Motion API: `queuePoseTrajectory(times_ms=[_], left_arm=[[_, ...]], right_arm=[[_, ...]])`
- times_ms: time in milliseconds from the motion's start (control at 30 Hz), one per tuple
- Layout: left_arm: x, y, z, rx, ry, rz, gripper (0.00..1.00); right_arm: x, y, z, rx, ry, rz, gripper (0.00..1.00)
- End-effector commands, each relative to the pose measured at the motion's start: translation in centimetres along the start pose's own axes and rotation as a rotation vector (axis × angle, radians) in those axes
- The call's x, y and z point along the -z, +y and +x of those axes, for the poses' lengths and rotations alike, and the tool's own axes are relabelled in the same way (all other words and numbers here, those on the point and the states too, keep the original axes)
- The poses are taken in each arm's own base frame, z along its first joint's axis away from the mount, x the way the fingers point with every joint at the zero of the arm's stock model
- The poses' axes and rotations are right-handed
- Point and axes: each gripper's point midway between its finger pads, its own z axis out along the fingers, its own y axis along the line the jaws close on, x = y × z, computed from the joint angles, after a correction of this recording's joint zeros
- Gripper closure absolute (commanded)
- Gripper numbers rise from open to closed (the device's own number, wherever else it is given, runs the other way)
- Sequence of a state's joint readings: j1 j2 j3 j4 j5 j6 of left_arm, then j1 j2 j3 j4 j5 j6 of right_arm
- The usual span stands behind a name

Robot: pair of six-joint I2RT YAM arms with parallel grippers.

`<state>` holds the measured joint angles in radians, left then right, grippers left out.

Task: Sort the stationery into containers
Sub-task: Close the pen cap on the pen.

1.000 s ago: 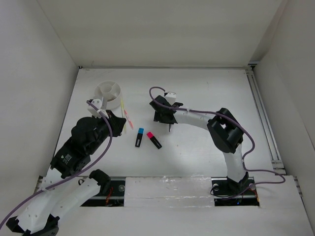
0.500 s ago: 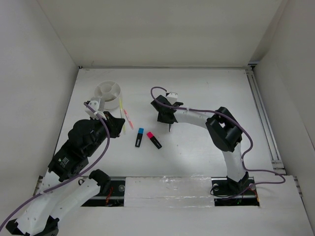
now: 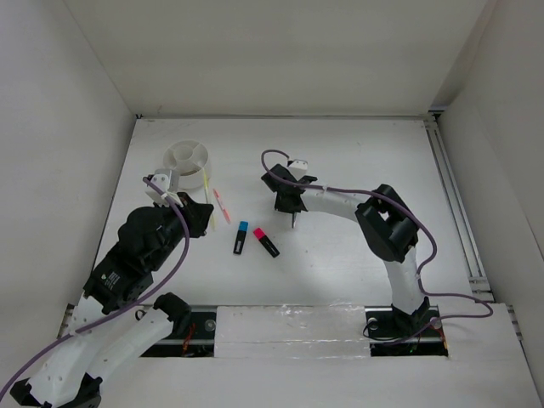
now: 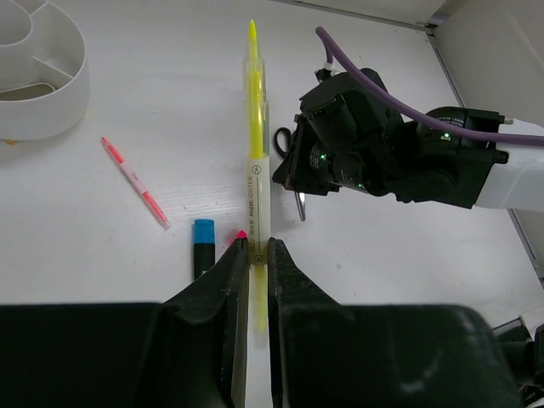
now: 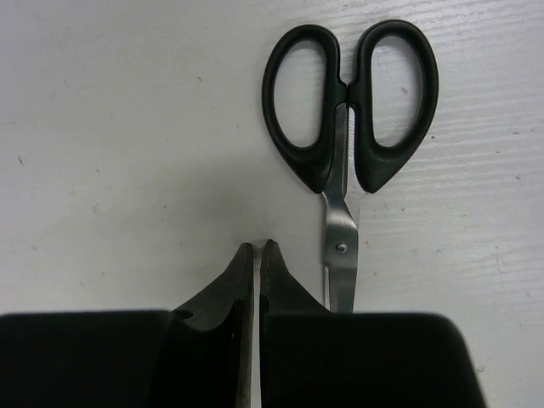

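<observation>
Table (image 3: 357, 153): 1 round divided bowl (image 3: 167, 158) at far left, none of the stationery in view inside it yet.

Left gripper (image 4: 257, 255) is clamped on the yellow pen (image 4: 255, 127), which points far, just right of the bowl. Step in hand looks like carrying the pen to the bowl. Next move calls for swinging left over a compartment, then releasing.

Right gripper (image 5: 257, 253) has its fingers together on nothing, tips on bare table just left of the scissors (image 5: 340, 212) blade. Looks like a missed grasp: it needs to reopen and shift right.

Pink pen (image 3: 222, 205) and 2 highlighters, blue cap (image 3: 241, 237) and pink cap (image 3: 266, 242), lie loose mid-table.
</observation>
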<state>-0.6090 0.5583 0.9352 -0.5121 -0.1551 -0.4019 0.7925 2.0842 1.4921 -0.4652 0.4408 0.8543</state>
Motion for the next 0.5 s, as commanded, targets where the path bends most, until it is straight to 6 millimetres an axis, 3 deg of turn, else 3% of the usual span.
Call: queuePoseTrajectory(times_ms=[0,100,200,233,333,367,433,467], left_arm=[[-0.5,-0.2,-0.5,0.007,-0.023,-0.002,1.00],[-1.1,-0.3,0.0,0.000,0.011,-0.007,1.00],[-1.9,-1.4,1.0,-0.036,0.080,0.048,1.00],[-2.0,-2.2,0.5,-0.041,0.068,0.083,1.00],[-2.2,-4.4,0.3,-0.044,0.070,0.199,1.00],[-2.4,-4.9,0.7,-0.035,0.085,0.228,1.00],[-2.3,-6.3,1.3,-0.036,0.112,0.308,1.00],[-2.4,-6.9,2.1,-0.036,0.132,0.360,1.00]], right_arm=[[-0.4,-0.1,1.6,0.011,0.045,0.003,1.00],[1.2,1.2,0.9,0.015,0.031,-0.108,1.00],[4.7,2.7,-1.0,-0.021,-0.031,-0.274,1.00],[5.7,2.9,-1.5,-0.033,-0.047,-0.310,1.00],[10.1,3.4,-4.2,-0.069,-0.141,-0.403,1.00],[12.2,3.3,-6.0,-0.086,-0.192,-0.431,1.00],[14.4,3.1,-7.9,-0.115,-0.248,-0.452,1.00],[16.8,3.2,-9.4,-0.152,-0.287,-0.499,1.00]])
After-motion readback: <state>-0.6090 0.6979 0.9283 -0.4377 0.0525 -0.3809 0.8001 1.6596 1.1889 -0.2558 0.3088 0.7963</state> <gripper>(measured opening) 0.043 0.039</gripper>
